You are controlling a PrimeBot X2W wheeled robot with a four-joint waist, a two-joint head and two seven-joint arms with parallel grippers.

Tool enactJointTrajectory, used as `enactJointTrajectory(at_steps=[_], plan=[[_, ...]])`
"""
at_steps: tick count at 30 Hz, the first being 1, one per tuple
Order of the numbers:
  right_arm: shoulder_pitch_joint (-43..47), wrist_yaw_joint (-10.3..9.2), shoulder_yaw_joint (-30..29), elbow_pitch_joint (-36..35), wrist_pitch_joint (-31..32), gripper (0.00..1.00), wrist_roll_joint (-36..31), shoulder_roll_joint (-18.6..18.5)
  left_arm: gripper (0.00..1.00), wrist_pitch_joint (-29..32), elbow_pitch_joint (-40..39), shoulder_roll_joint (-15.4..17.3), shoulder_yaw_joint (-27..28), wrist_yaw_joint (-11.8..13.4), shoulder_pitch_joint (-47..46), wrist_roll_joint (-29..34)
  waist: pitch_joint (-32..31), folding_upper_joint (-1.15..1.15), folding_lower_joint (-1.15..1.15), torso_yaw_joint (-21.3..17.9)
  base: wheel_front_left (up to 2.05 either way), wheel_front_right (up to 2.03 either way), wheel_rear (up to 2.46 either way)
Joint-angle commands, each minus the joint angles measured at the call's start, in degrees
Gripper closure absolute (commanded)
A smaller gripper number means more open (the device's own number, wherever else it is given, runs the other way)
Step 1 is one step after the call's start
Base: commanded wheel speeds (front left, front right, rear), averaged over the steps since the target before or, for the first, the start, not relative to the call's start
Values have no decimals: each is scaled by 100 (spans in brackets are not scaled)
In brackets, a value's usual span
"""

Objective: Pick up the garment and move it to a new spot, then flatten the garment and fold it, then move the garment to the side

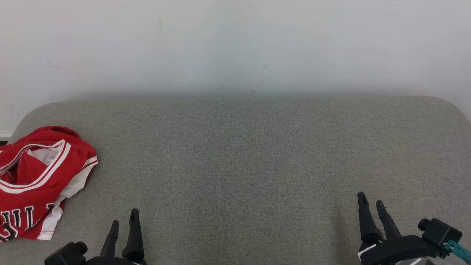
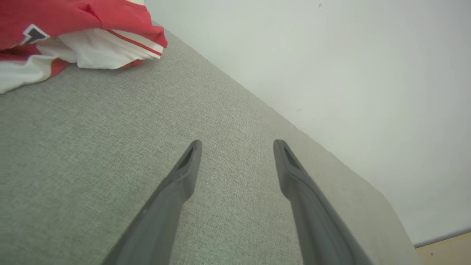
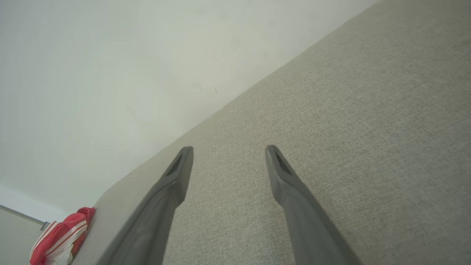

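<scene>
**A:** Where is the garment [image 1: 33, 180] lying, going by the claws?

**B:** It is sitting in a crumpled red-and-white heap on the grey fabric worktop [image 1: 239, 154]. It is off to the left of the left claw [image 1: 125, 216] and a little ahead of it, near but not touching. The heap is running off the left edge of the head view, with black letters partly showing on its front.

**A:** What is the left claw doing?

**B:** It is hanging released, its two dark fingers [image 2: 184, 176] standing wide apart with bare grey cloth showing between them. In its own wrist view the garment is showing at the upper left, apart from the fingertips.

**A:** And the right claw?

**B:** The right claw [image 1: 370, 198] is also standing released, fingers spread over plain fabric. It is sitting well apart from the garment, with the breadth of the worktop lying between them. In its wrist view the garment is showing small at the lower left, by the worktop's far rounded corner.

**A:** Is anything standing in the way?

**B:** Flat grey fabric is stretching from the left claw across to the garment. Ahead of both claws the worktop is ending against a pale wall [image 1: 235, 44] that is carrying a few faint marks. Ahead and to the right of the right claw, the worktop's corner is rounding off. In the left wrist view a strip of beige floor [image 2: 449, 250] is showing past that far end.
</scene>
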Motion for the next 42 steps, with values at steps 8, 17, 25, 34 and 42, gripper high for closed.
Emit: enactJointTrajectory(at_steps=[8, 17, 25, 34, 42], plan=[[-34, -5, -38, -113, 7, 0, -788, -20, 0, -186, -30, 107, -149, 94, -157, 856, 0, 0, -1, 14, 0, 0, 0], [-11, -5, -26, -151, -38, 0, -1355, -23, 0, -333, -77, 137, -153, 22, -107, 1309, -2, 0, -1, 10, 0, 0, 0], [41, -6, -2, -191, -19, 0, -1855, -26, 0, -435, 56, 95, -163, -9, -67, 1632, -18, 0, -1, 17, 0, 0, 0], [93, -7, -37, -253, -18, 0, -2321, -28, 0, -565, 174, 96, -190, -103, -111, 2056, -16, 0, -1, 59, 0, 0, 0], [115, -8, -29, -285, -27, 0, -2794, -29, 0, -688, 312, 69, -192, -201, -177, 2354, -5, 0, -1, 94, 0, 0, 0]])
